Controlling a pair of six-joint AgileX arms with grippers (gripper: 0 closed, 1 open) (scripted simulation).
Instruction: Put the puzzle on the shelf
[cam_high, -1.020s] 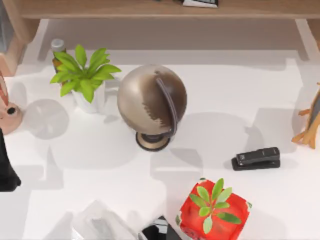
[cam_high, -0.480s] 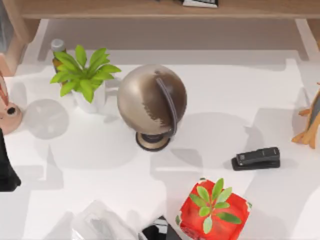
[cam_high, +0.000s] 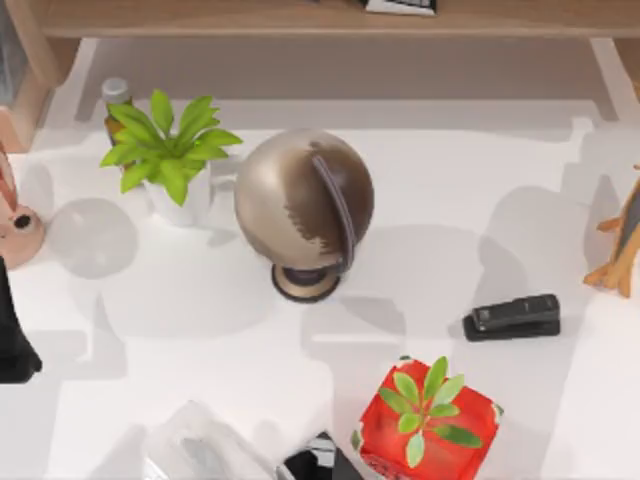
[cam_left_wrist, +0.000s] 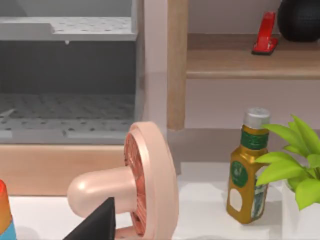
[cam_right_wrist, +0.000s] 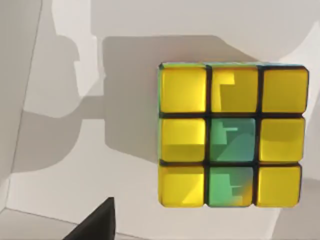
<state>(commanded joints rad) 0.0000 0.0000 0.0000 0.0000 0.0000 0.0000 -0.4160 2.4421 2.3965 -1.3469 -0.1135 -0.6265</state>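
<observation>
- Puzzle (cam_right_wrist: 232, 134) lay flat on the white counter (cam_right_wrist: 75, 165), seen from the right wrist camera looking down at it; top face mostly yellow tiles, with two green ones in the middle column.
- Lay apart from the dark fingertip (cam_right_wrist: 95, 222) of the right arm at the picture's edge; nothing touched the cube. Could not tell if the right fingers were spread or closed.
- Shelf (cam_high: 300, 18) ran along the far edge of the top view, a long light-brown board with a straight front edge, with a white and black thing (cam_high: 400, 6) on it.
- On the counter in the top view: a brown globe (cam_high: 304, 200) near the middle, a black stapler (cam_high: 512, 317) to its right, a red pot with a green plant (cam_high: 428, 420) near the front.
- Left side: a leafy plant in a white pot (cam_high: 168, 160) with a small bottle (cam_high: 115, 100) just behind it.
- Left arm (cam_high: 12, 340) sat parked at the left edge, by a pink desk fan (cam_left_wrist: 135, 185); could not tell how its fingers stood.
- Brown wooden figure (cam_high: 620, 240) stood at the right edge.
</observation>
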